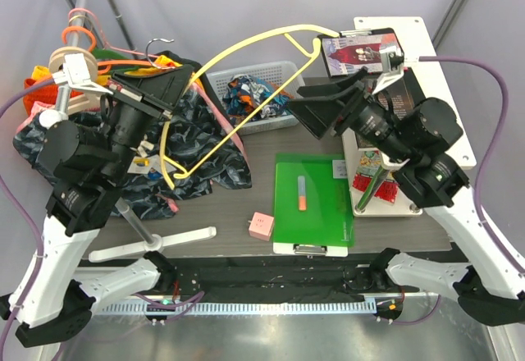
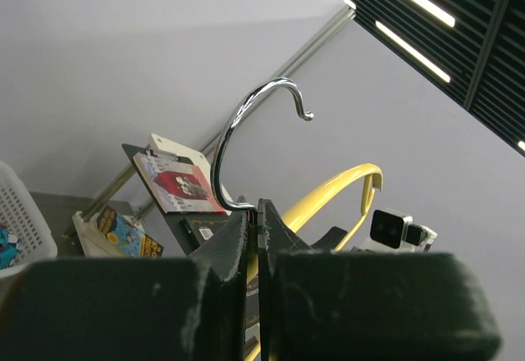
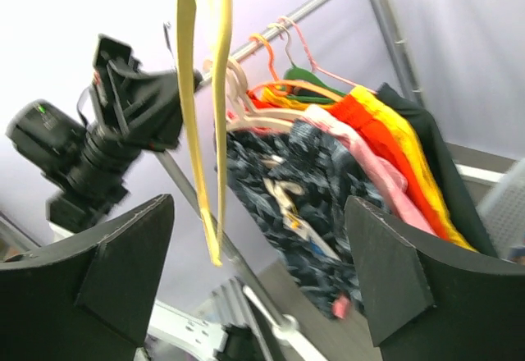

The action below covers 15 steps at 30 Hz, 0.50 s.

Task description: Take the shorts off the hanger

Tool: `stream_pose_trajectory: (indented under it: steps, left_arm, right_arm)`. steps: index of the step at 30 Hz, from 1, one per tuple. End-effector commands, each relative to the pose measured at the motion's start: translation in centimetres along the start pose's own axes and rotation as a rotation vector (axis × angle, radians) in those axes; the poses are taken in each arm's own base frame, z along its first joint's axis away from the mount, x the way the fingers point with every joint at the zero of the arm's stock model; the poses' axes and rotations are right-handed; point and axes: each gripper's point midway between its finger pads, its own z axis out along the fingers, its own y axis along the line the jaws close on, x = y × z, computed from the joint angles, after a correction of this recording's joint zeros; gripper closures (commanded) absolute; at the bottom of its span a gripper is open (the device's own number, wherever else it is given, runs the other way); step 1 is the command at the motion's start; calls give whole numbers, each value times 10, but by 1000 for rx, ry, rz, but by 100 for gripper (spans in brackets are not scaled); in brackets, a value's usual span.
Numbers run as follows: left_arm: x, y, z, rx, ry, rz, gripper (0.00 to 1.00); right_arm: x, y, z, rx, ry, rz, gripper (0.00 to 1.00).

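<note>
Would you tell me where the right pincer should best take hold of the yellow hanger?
Probably toward the right end of the lower bar of the yellow hanger, approaching from the right: the left pincer holds its neck, and that thin bar hangs bare before the open right pincer.

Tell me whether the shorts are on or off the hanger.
Off. The hanger is bare, up in the air; the shorts lie in the basket.
</note>
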Motion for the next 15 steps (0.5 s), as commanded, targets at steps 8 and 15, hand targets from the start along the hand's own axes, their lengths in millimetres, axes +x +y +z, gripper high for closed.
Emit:
stream_pose_trajectory:
  steps: [8, 15]
  left_arm:
    - [-1, -7, 4, 38, -10, -33, 99]
    - [11, 4, 7, 18, 7, -51, 100]
  right_arm:
    - [-24, 24, 40, -204, -155, 269, 27]
    - [-17, 22, 56, -256, -149, 364, 68]
